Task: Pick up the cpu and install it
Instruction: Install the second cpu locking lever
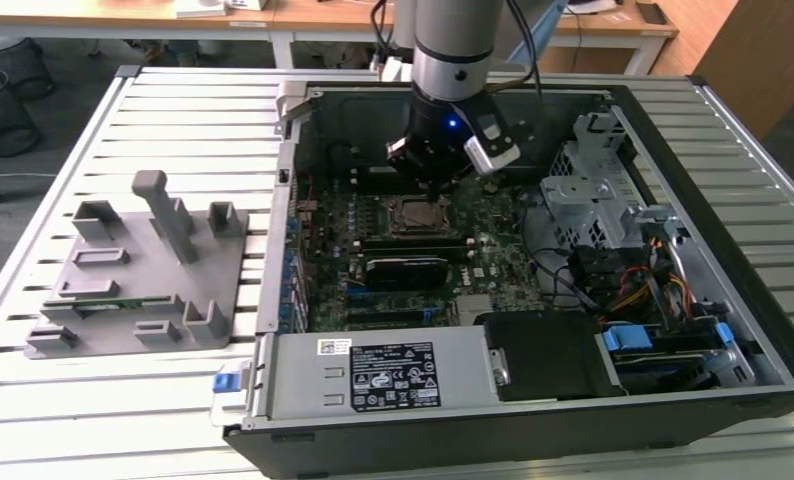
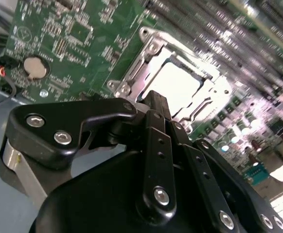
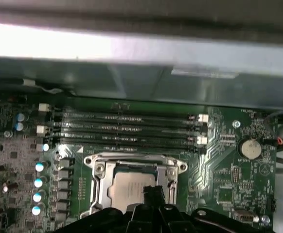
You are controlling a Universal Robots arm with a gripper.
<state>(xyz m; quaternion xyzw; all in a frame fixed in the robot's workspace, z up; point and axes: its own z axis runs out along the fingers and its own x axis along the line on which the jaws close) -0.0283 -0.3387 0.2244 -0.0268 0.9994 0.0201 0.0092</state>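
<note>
The cpu (image 3: 131,190) is a silver-grey square lying flat inside the metal-framed socket (image 3: 98,168) on the green motherboard; it also shows bright in the second wrist view (image 2: 180,85) and as a small grey square in the exterior view (image 1: 417,214). My gripper (image 1: 433,172) hangs inside the open computer case, just behind and above the socket. In both wrist views its black fingers (image 2: 156,103) come together to one narrow tip (image 3: 153,193) over the cpu's edge, shut, with nothing seen between them. Whether the tip touches the chip I cannot tell.
Memory slots (image 3: 127,128) run along the socket's far side, and a coin battery (image 3: 250,148) sits on the board. A metal drive cage (image 1: 591,180) and cables fill the case at the exterior view's right, the power supply (image 1: 384,372) the front. A grey plastic fixture (image 1: 144,270) stands outside on the slatted table.
</note>
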